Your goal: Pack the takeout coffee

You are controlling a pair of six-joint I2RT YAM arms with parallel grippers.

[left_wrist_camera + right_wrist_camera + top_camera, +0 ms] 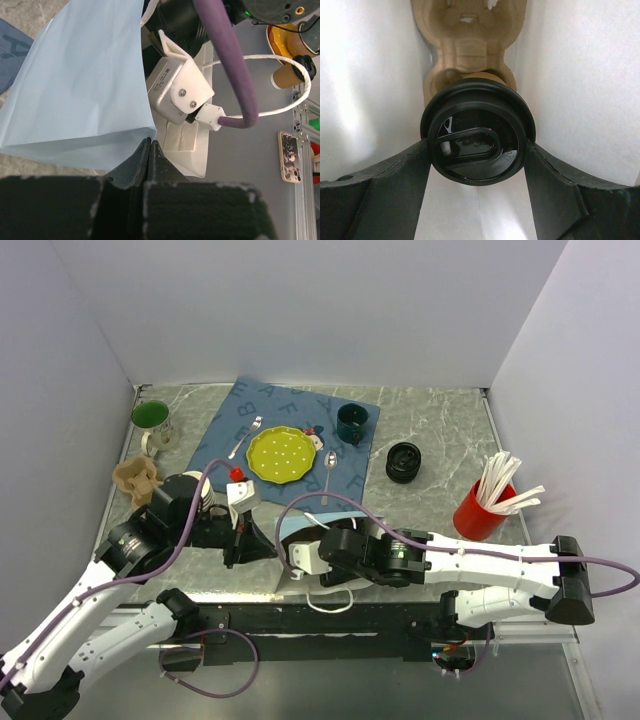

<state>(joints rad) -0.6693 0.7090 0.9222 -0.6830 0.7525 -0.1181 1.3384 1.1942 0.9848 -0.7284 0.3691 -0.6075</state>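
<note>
The right jaws grip the coffee cup (477, 132) by its black lid, one on each side, inside the pale blue paper bag (85, 85). Just beyond the jaws, at the bag's bottom, lies a cardboard cup carrier (470, 55). The left jaws are clenched at the bag's edge. It looks like the lowering step. Next, the cup should be seated squarely in the carrier's well and then let go.

Plain pale walls (300, 310) boxed it in on the left, far and right sides, with a grey marbled tabletop (440, 420) underneath and soft, even light.
</note>
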